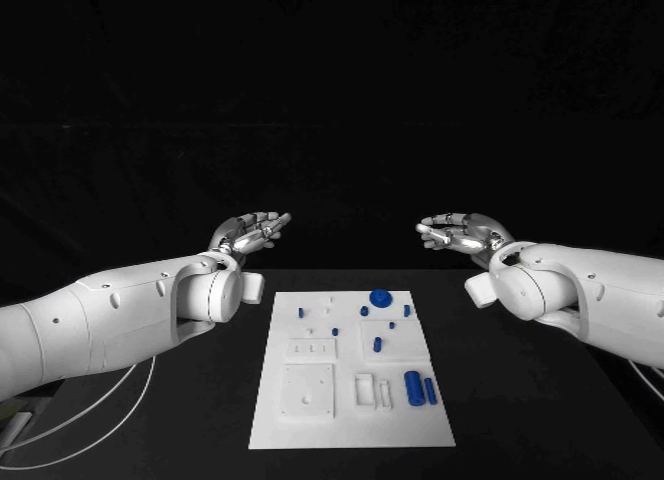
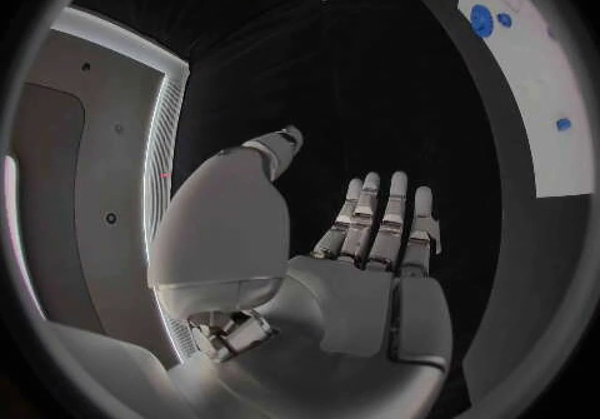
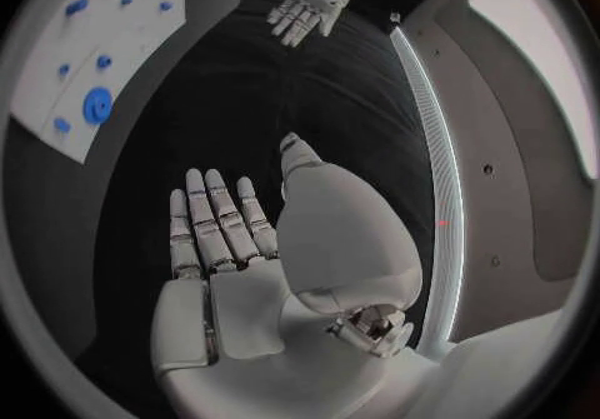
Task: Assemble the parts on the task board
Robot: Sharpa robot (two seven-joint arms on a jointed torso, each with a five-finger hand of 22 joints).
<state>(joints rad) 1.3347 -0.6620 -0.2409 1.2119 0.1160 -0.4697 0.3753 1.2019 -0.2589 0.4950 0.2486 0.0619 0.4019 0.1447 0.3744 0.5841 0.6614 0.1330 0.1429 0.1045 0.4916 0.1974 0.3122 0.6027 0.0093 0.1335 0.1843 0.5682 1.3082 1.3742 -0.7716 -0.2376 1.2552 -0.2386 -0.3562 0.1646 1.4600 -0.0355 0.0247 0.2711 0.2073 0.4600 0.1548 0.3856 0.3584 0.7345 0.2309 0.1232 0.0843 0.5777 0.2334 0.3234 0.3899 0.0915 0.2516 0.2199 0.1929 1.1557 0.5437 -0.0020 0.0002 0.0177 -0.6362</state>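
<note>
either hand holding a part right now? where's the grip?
Nothing held. Left hand and right hand are open, raised beyond the task board.

White task board (image 1: 312,400) flat mid-table, small blue parts (image 1: 414,387) scattered over its right half

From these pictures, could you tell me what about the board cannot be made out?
- Task board, head view: white recesses too faint to tell their shapes.
- Small blue parts: too small to identify.
- Board in left wrist view: cut off by the circle's rim.
</note>
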